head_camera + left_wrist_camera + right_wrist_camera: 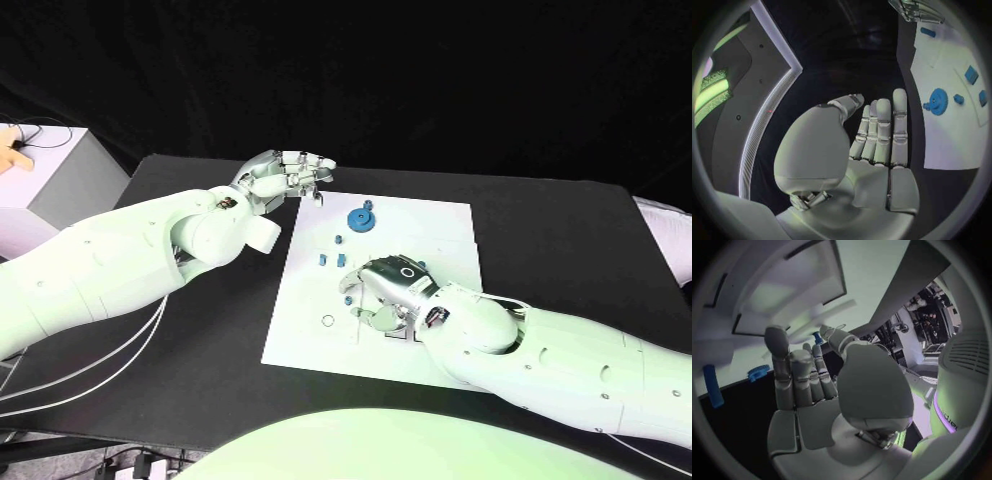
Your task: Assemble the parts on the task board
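- While the task board (pixel 433 225) lies flat in the middle of the black counter (pixel 562 240), its long axis runs away from the robot, the far end tipped slightly toward the robot's right.
- A round blue gear-like part (pixel 361 218) sits on the board's far half; the left wrist view shows it as a toothed disc with a small knob at its rim (pixel 937 101).
- Smaller blue parts (pixel 333 259) lie in a loose column near the board's left edge, between the gear and the right robot hand; some are cylinders, others rectangular blocks.
- The left robot hand (pixel 284 175) hovers at the board's far left corner. In its wrist view the fingers (pixel 882 127) lie straight and side by side, holding nothing.
- The right robot hand (pixel 389 290) rests over the board's near middle, hiding the parts and slots beneath it.
- In the right wrist view a thin blue piece (pixel 818 338) stands at the tips of the thumb and a finger; whether it is actually pinched is unclear.
- That view also shows a blue bar (pixel 714 386) and a toothed blue part (pixel 757 373) on the board.
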Robot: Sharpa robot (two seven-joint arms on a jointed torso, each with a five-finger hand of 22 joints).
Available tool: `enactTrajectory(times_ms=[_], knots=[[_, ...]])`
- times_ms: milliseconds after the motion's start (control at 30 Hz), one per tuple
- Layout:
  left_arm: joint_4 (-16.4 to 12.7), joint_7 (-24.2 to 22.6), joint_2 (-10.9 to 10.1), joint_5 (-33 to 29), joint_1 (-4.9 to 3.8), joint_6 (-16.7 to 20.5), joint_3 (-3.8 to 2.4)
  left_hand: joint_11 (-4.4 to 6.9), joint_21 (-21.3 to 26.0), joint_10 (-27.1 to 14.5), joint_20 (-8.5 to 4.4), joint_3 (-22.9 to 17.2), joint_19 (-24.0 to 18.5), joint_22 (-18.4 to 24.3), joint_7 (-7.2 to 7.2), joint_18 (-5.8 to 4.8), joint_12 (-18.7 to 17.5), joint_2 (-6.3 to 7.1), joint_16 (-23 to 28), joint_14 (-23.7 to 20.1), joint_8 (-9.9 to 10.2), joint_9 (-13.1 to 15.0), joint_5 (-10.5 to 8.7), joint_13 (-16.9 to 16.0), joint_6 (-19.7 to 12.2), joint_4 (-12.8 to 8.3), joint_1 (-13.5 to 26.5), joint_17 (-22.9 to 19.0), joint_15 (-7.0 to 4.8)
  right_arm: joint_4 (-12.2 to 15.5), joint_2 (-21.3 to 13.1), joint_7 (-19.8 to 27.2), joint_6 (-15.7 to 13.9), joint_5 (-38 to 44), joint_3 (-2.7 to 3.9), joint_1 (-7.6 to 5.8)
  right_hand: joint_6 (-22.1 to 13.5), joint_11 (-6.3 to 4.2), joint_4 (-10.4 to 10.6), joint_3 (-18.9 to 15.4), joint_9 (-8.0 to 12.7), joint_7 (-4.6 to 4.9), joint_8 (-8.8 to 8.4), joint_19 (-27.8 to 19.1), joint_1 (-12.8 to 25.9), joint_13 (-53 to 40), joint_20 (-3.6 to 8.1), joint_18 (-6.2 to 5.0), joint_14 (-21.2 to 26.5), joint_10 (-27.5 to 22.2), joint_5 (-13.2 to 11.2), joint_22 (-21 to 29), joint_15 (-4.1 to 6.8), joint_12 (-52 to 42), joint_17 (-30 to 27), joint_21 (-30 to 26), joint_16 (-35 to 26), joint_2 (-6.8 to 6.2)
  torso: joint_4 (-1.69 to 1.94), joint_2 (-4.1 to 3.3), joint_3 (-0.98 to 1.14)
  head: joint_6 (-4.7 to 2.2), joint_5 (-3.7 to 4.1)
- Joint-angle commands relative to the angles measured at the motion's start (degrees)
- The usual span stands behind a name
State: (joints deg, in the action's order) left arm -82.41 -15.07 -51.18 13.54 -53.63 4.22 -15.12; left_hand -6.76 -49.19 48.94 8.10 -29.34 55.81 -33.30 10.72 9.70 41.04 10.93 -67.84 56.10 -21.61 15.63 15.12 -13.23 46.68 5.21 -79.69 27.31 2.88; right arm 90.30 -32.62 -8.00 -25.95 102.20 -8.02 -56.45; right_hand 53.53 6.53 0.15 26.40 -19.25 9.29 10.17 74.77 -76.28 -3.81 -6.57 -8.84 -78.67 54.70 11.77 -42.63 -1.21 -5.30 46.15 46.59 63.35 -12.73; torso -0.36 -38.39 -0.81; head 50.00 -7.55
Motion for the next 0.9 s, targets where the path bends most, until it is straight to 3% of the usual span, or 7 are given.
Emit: enactTrajectory(times_ms=[33,167,367,533,700,767,900], knots=[[-0.07,-0.08,0.11,0.21,-0.01,-1.18,-0.05,-0.12,0.24,-0.35,-0.14,0.26,0.32,0.05,0.15,0.85,-0.23,-0.18,0.35,-0.30,-0.13,-0.08,0.02,0.05,-0.37,-0.17,-0.52,-0.08,-0.09,0.28,-0.16,0.05,-2.21,-0.01,-0.01,0.10,-0.91,0.23,0.33,-2.97,0.35,0.30,-0.85,-1.16,-1.75,-0.01,-0.07,-0.74,1.35,-1.60,-0.17,2.61,-0.03,-0.52,-2.13,-2.81,-1.31,0.12,-0.01,-0.02,-0.01,0.00,0.10],[-0.04,-0.05,0.14,0.21,-0.01,-1.26,-0.05,-0.12,0.24,-0.35,-0.14,0.26,0.32,0.05,0.15,0.85,-0.23,-0.18,0.35,-0.30,-0.13,-0.08,0.02,0.05,-0.37,-0.17,-0.52,-0.08,-0.09,0.49,-0.35,0.01,-2.82,-0.13,-0.01,0.16,-1.68,0.49,2.51,-9.91,0.88,-0.13,-2.23,-1.49,-5.69,-0.11,-0.25,-1.14,2.26,-3.92,-0.24,5.01,-0.31,-2.23,-4.45,-5.79,-1.92,1.40,0.02,-0.02,0.00,0.00,0.20],[0.03,-0.05,0.22,0.21,-0.01,-1.36,-0.05,-0.12,0.24,-0.35,-0.14,0.26,0.32,0.05,0.15,0.85,-0.23,-0.18,0.35,-0.30,-0.13,-0.08,0.02,0.05,-0.37,-0.17,-0.52,-0.08,-0.09,1.58,-1.73,0.49,-5.41,-1.26,0.03,0.23,-1.44,0.30,3.89,-10.81,1.02,-0.01,-2.56,-0.94,-6.85,-0.22,-0.16,-1.08,2.04,-3.62,0.15,4.71,-0.17,-3.55,-4.65,-5.70,-1.51,1.86,0.07,0.01,-0.04,-0.06,0.52],[0.04,-0.08,0.19,0.21,-0.01,-1.46,-0.05,-0.12,0.24,-0.35,-0.14,0.26,0.32,0.05,0.15,0.85,-0.23,-0.18,0.35,-0.30,-0.13,-0.08,0.02,0.05,-0.37,-0.17,-0.52,-0.08,-0.09,4.15,-5.36,1.38,-7.05,-5.44,0.75,-0.40,-0.15,-0.30,4.80,-8.43,1.21,0.40,-2.73,1.62,-7.15,-0.35,0.44,-0.31,-0.23,0.01,0.88,0.49,0.40,-6.41,-1.95,-1.71,1.01,1.77,-0.08,0.05,-0.08,-0.47,0.81],[0.08,-0.13,0.07,0.22,0.00,-1.55,-0.05,-0.12,0.24,-0.35,-0.14,0.26,0.32,0.05,0.15,0.85,-0.23,-0.18,0.35,-0.30,-0.13,-0.08,0.02,0.05,-0.37,-0.17,-0.52,-0.08,-0.09,6.13,-10.00,1.84,-2.63,-10.61,1.47,-3.17,1.46,-0.97,6.04,-2.12,1.45,0.15,-2.96,5.09,-4.99,0.01,1.15,1.06,-3.62,6.50,1.27,-7.13,1.02,-7.01,3.88,5.63,5.20,-0.49,-0.21,0.10,-0.07,-0.86,1.31],[0.19,-0.15,0.14,0.23,0.02,-1.64,-0.05,-0.12,0.28,-0.39,-0.13,0.29,0.33,0.09,0.15,0.85,-0.21,-0.26,0.38,-0.32,-0.16,-0.11,0.02,0.09,-0.44,-0.21,-0.59,-0.07,-0.08,6.09,-11.99,2.25,0.12,-11.93,1.90,-4.31,-0.29,-1.19,6.21,-1.95,1.82,-0.14,-4.06,5.09,-3.96,0.14,1.15,0.98,-3.64,4.80,0.29,-6.82,1.15,-5.33,3.87,5.20,5.21,-1.81,-0.29,0.22,-0.08,-1.06,1.54],[0.28,-0.17,0.14,0.31,0.05,-1.79,-0.04,-0.12,0.28,-0.39,-0.13,0.29,0.33,0.09,0.15,0.85,-0.21,-0.26,0.38,-0.32,-0.16,-0.11,0.02,0.09,-0.44,-0.21,-0.59,-0.07,-0.08,5.20,-14.30,2.73,3.65,-12.94,2.39,-5.68,-1.32,-1.10,6.13,-3.83,1.85,-0.15,-4.61,5.22,-3.66,0.02,1.20,1.00,-3.71,2.87,0.47,-6.73,1.15,-4.32,3.99,4.93,5.30,-2.14,-0.37,0.36,-0.04,-1.30,1.69]])
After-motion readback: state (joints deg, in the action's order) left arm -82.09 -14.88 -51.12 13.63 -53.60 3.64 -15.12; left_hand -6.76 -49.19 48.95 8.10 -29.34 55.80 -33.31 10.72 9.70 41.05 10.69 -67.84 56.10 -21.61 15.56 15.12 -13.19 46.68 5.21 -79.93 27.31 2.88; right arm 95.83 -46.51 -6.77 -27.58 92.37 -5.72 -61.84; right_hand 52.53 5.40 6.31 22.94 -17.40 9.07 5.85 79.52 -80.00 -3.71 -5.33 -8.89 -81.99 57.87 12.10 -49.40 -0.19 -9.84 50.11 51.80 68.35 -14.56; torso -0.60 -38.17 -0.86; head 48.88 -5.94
